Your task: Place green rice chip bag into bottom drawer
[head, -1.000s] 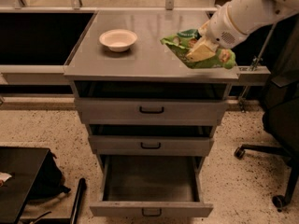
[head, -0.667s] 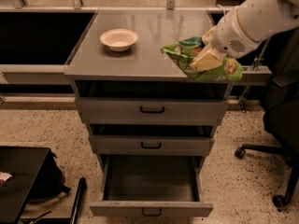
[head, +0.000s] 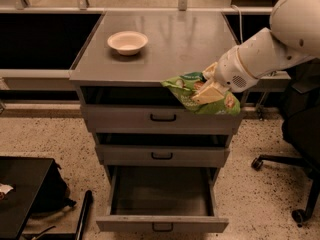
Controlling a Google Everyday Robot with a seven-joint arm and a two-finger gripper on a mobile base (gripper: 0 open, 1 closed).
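Grey surface [head: 175,49] carries a white bowl [head: 127,42] far left. Below, the bottom drawer [head: 162,194] stands pulled open. The claw [head: 207,87], closed on the green rice chip bag [head: 186,85], holds it off the near right edge, before the top drawer [head: 130,118].

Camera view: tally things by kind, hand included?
Grey metal drawers: 3, top drawer, middle drawer, bottom drawer pulled open.
White round bowl: 1, on the grey cabinet top.
Crinkly green rice chip bag: 1, held off the cabinet's front right edge.
Robot's two-finger hand: 1, shut on the bag there.
Total: 6.
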